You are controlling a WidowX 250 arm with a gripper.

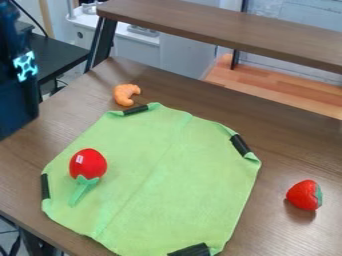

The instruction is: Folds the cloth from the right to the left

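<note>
1. Probably liable to bunch rather than fold if pinched too shallowly: the green cloth [170, 175], spread nearly flat on the brown table [287, 145], right side unfolded.
2. Could twist askew if lifted only by the right-hand black strip [240, 145], leaving the bottom black strip [190, 250] to drag.
3. Might hold up the fold or roll off: the red toy with a green stem [88, 164], lying on the cloth's left part, right where to land the flap.
4. Easily nudged by a low approach to the right edge: the toy strawberry [304, 195], on bare wood, apart from the cloth.
5. Less in the way, yet near the top black strip [135, 110]: the orange curved toy [125, 94], just off the cloth.
6. Needing a reach across everything: the dark arm [17, 95], at upper left. Can't tell the pincer's opening, nor any hold in it.
7. Farther back, likely harmless: a raised brown shelf [220, 30].
</note>
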